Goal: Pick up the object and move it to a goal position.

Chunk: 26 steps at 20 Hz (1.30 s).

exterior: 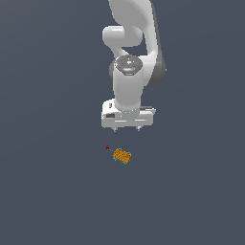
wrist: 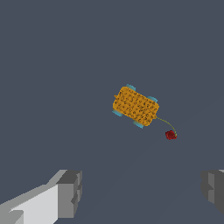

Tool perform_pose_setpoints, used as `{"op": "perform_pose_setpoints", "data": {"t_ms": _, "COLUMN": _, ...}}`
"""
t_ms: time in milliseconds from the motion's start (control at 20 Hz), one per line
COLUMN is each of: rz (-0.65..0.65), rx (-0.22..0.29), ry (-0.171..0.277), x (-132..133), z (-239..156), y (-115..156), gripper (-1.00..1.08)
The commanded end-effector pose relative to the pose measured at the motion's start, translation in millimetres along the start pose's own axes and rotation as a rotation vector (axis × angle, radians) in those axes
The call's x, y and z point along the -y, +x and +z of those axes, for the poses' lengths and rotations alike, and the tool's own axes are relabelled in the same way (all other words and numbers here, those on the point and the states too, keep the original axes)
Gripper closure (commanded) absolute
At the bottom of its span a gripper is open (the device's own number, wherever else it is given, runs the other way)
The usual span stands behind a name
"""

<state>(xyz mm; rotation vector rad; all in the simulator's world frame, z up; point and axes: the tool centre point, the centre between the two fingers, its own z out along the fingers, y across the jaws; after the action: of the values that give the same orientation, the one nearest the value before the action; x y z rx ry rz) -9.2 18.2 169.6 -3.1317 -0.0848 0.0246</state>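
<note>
A flat, dark slate-grey surface [exterior: 52, 191] fills the scene, and on it lies the small orange speckled block [exterior: 122, 156] with teal bits at its edges, set at a slant, with a thin cord running from one end to a tiny red bead [exterior: 107, 147] just beside it. The white Panda arm [exterior: 131, 57] points straight down with its gripper [exterior: 127, 129] above the block and clear of it, fingers [wrist: 70, 192] spread wide apart and holding nothing.
</note>
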Motion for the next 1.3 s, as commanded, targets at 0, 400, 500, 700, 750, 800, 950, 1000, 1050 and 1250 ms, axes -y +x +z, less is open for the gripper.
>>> {"op": "perform_pose_setpoints", "data": {"t_ms": 0, "rz": -0.031, "rx": 0.0, "ry": -0.002, "x": -2, "z": 3, "y": 2, "gripper": -0.92}}
{"op": "perform_pose_setpoints", "data": {"t_ms": 400, "rz": -0.191, "rx": 0.0, "ry": -0.009, "x": -9, "z": 18, "y": 9, "gripper": -0.92}}
{"op": "perform_pose_setpoints", "data": {"t_ms": 500, "rz": -0.244, "rx": 0.001, "ry": -0.011, "x": -12, "z": 23, "y": 12, "gripper": -0.92}}
{"op": "perform_pose_setpoints", "data": {"t_ms": 700, "rz": -0.351, "rx": 0.001, "ry": -0.015, "x": -17, "z": 33, "y": 16, "gripper": -0.92}}
{"op": "perform_pose_setpoints", "data": {"t_ms": 750, "rz": -0.378, "rx": 0.001, "ry": -0.015, "x": -18, "z": 35, "y": 18, "gripper": -0.92}}
{"op": "perform_pose_setpoints", "data": {"t_ms": 800, "rz": -0.404, "rx": 0.001, "ry": -0.016, "x": -20, "z": 38, "y": 19, "gripper": -0.92}}
{"op": "perform_pose_setpoints", "data": {"t_ms": 950, "rz": -0.484, "rx": 0.001, "ry": -0.017, "x": -23, "z": 45, "y": 22, "gripper": -0.92}}
{"op": "perform_pose_setpoints", "data": {"t_ms": 1000, "rz": -0.511, "rx": 0.001, "ry": -0.018, "x": -25, "z": 48, "y": 23, "gripper": -0.92}}
{"op": "perform_pose_setpoints", "data": {"t_ms": 1050, "rz": -0.537, "rx": 0.001, "ry": -0.018, "x": -26, "z": 51, "y": 24, "gripper": -0.92}}
{"op": "perform_pose_setpoints", "data": {"t_ms": 1250, "rz": -0.644, "rx": 0.001, "ry": -0.019, "x": -31, "z": 61, "y": 28, "gripper": -0.92}}
